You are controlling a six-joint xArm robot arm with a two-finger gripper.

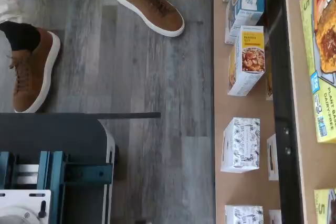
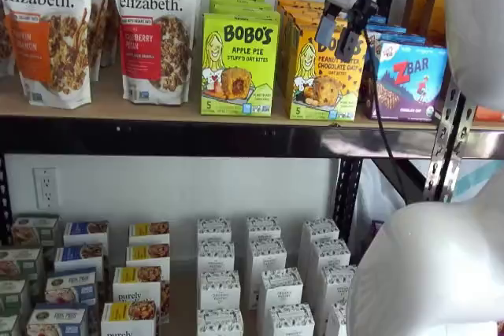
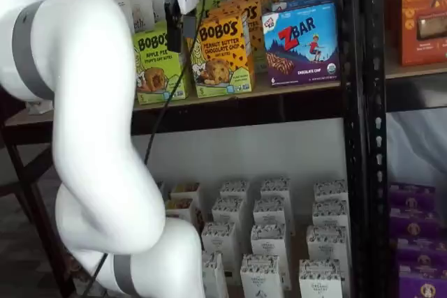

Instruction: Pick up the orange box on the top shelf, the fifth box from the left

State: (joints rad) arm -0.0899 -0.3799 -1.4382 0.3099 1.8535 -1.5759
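The orange Bobo's Peanut Butter Chocolate Chip box (image 2: pixel 324 84) stands at the front of the top shelf (image 2: pixel 157 138), between a green box and a blue one. It also shows in a shelf view (image 3: pixel 222 57). My gripper (image 2: pixel 344 25) hangs in front of the box's upper part, apart from it, with its white body above. Its two fingers show a gap between them, with nothing held. It also shows in a shelf view (image 3: pixel 181 29), just left of the box's top, with a cable hanging from it. In the wrist view the fingers are not seen.
A green Apple Pie box (image 2: pixel 239 64) stands left of the orange box and a ZBar box (image 2: pixel 409 80) right of it. Granola bags (image 2: pixel 153 29) fill the far left. Small cartons (image 2: pixel 264 273) line the lower shelf. A person's brown shoes (image 1: pixel 149 6) are on the floor.
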